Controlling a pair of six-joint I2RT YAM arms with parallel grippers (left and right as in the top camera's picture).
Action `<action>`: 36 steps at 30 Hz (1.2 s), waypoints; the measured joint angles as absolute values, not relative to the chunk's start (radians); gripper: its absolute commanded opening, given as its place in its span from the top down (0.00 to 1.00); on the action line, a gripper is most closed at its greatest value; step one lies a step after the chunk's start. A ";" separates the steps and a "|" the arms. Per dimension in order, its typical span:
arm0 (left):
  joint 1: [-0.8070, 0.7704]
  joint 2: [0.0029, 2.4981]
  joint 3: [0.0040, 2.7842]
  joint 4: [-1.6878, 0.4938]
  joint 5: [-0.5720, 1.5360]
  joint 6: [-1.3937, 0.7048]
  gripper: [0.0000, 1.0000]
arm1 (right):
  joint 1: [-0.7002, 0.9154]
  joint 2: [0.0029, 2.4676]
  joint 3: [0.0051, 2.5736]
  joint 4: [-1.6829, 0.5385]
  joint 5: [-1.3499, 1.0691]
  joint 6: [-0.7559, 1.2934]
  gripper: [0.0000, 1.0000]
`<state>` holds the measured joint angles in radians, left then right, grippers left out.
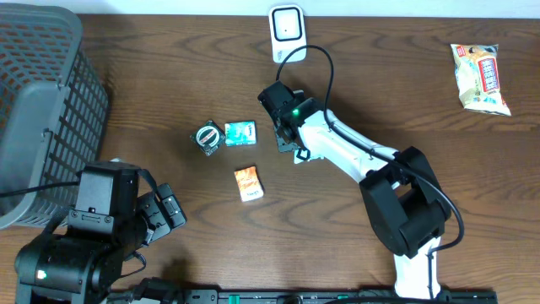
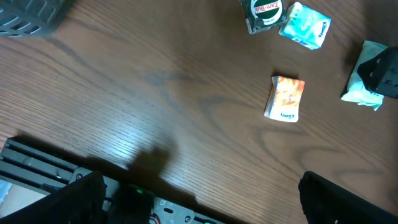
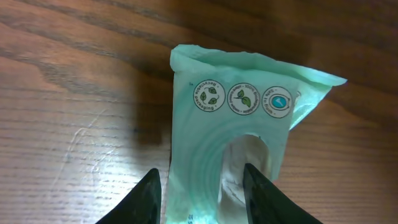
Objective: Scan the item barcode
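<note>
Dark brown wood-grain worktop (image 1: 152, 76) carries every item noted. Grey plastic lattice basket (image 1: 42, 93) occupies the far left corner. White-and-black right arm (image 1: 354, 152) reaches to mid-worktop. The right end effector (image 3: 200, 171) is partly closed, with both fingers closing over a pale green soft packet (image 3: 242, 118), which it does not yet grip. The packet sits near the white barcode scanner (image 1: 286, 29) that stands at the far edge. Three round printed symbols on the packet face the wrist camera; no barcode can be made out. Black left arm (image 1: 97, 198) sits at the near left. The left end effector (image 2: 205, 186) is spread wide and holds nothing. Cream-and-orange snack bag (image 1: 481, 78) lies far right, well apart. Small teal sachet (image 1: 240, 133), small orange packet (image 1: 248, 182) and square dark box (image 1: 208, 137) lie near one another, left of the pale green packet.
</note>
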<state>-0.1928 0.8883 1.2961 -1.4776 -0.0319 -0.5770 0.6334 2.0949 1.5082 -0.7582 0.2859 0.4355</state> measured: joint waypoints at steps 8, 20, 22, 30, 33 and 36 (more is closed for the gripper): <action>-0.192 0.888 1.296 -1.478 -0.032 -0.577 0.02 | 0.633 2.123 1.513 -0.762 0.315 0.422 0.84; -0.193 0.888 1.296 -1.478 -0.032 -0.577 0.03 | 0.587 2.120 1.540 -0.772 0.183 0.396 0.99; -0.193 0.888 1.296 -1.478 -0.032 -0.577 0.02 | 0.551 2.112 1.542 -0.766 0.076 0.376 0.99; -0.192 0.888 1.296 -1.478 -0.032 -0.577 0.03 | 0.394 2.107 1.542 -0.762 -0.430 0.251 0.99; -0.193 0.888 1.296 -1.478 -0.032 -0.577 0.02 | 0.360 2.106 1.542 -0.785 -0.483 0.225 0.95; -0.193 0.888 1.296 -1.478 -0.032 -0.577 0.02 | 0.360 2.106 1.542 -0.815 -0.444 0.212 0.88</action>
